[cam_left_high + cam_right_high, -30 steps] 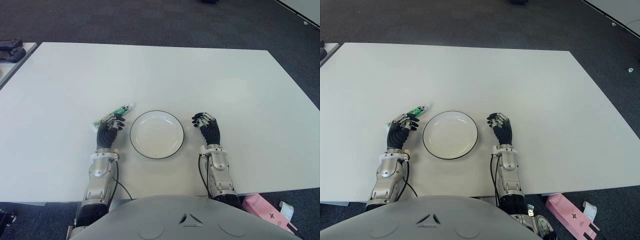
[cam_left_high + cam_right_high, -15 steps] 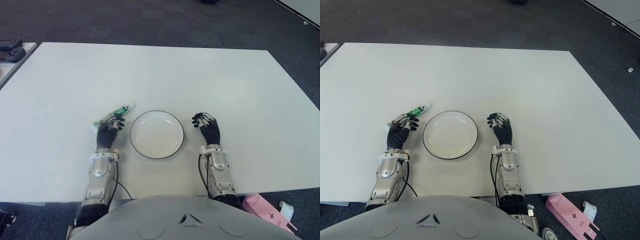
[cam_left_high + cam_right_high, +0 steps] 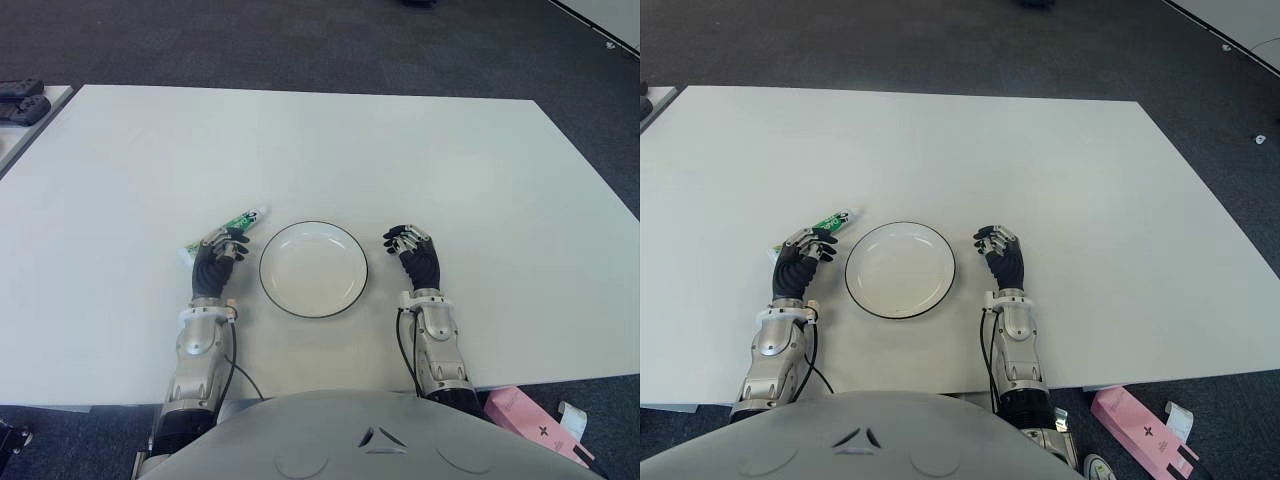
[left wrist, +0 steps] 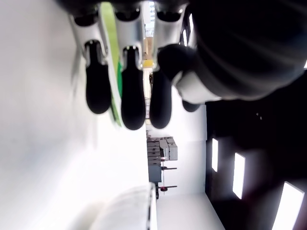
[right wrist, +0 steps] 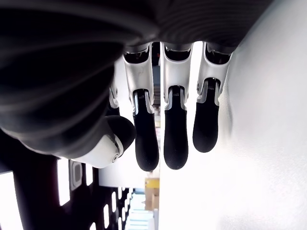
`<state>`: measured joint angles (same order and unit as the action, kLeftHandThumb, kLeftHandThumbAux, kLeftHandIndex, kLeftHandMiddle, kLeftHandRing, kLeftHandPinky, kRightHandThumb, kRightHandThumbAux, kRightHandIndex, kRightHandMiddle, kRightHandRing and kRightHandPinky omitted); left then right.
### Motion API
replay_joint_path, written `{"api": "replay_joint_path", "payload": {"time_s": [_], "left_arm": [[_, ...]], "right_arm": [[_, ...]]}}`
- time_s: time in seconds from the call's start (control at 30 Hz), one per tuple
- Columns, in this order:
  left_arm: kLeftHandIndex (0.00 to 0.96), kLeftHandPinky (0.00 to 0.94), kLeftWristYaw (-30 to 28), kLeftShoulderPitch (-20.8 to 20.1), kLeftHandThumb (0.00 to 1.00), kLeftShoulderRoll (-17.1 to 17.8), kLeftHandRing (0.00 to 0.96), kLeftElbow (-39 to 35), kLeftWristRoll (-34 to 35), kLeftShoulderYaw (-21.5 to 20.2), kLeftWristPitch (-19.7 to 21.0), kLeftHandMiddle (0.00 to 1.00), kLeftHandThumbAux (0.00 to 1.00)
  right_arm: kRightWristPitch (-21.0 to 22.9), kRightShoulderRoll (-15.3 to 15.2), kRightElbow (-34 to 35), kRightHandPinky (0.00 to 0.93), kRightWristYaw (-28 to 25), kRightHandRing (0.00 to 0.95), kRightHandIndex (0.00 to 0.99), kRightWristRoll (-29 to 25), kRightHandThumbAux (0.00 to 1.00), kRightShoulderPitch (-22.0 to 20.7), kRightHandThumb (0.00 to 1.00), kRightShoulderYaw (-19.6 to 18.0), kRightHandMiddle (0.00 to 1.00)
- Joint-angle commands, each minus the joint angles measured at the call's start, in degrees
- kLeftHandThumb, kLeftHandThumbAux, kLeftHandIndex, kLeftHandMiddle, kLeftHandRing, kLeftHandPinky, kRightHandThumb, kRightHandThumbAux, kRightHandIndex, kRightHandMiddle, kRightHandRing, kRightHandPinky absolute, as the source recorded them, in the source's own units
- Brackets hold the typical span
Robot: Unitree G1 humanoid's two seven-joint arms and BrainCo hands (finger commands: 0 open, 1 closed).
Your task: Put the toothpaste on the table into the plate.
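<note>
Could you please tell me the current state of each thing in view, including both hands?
toothpaste: lying flat on the table left of the plate, the left hand over its near end, not lifted.
plate: upright on the table, nothing in it.
left hand: fingers curled over the toothpaste; a firm grasp cannot be confirmed.
right hand: right of the plate, fingers relaxed, holding nothing.
table: white, bearing the plate and toothpaste.
</note>
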<state>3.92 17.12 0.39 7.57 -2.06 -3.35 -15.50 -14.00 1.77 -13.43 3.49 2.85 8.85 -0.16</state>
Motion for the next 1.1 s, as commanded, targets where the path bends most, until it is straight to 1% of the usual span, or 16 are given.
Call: {"api": "replay_joint_path", "payload": {"time_s": [0.03,0.3,0.4,0.7,0.8,0.93,1.1], "left_arm": [[0.406,0.536,-1.79,1.54,0.833,0.11,0.551,0.58,1.32,0.23,-0.01,0.483,0.681],[0.409,0.540,-2.97,2.96,0.833,0.50,0.559,-3.02,2.05,-0.09,-4.34,0.484,0.679],[0.412,0.541,-2.87,3.40,0.834,0.69,0.562,-5.41,1.93,-0.38,-4.91,0.483,0.678],[0.428,0.539,-2.45,3.82,0.839,1.42,0.560,-10.79,1.73,-1.69,-6.55,0.476,0.674],[0.427,0.541,-0.91,3.29,0.840,1.47,0.557,-10.52,-0.19,-2.49,-9.23,0.476,0.674],[0.421,0.547,-0.83,2.03,0.839,2.43,0.561,-9.38,-1.14,-3.61,-12.11,0.483,0.675],[0.414,0.551,-1.06,0.33,0.837,4.32,0.566,-8.10,-2.30,-4.67,-12.99,0.489,0.676]], "right_arm": [[2.46,0.17,-2.06,0.484,0.29,0.489,0.428,0.22,0.732,1.61,0.710,0.18,0.494],[3.48,0.35,-1.56,0.483,0.51,0.485,0.429,0.07,0.732,1.68,0.713,0.12,0.491],[3.35,0.30,-1.78,0.494,0.68,0.490,0.429,0.26,0.732,1.55,0.712,0.12,0.493],[2.70,0.36,-2.29,0.471,0.58,0.483,0.430,-0.12,0.732,1.34,0.713,0.08,0.496],[2.69,0.24,-2.48,0.483,0.56,0.485,0.430,-0.02,0.732,1.29,0.712,0.09,0.497],[2.45,0.19,-2.73,0.505,0.46,0.496,0.430,-0.14,0.732,1.16,0.711,0.01,0.503],[1.80,0.11,-3.08,0.509,0.06,0.502,0.430,-0.47,0.732,1.01,0.711,-0.03,0.504]]}}
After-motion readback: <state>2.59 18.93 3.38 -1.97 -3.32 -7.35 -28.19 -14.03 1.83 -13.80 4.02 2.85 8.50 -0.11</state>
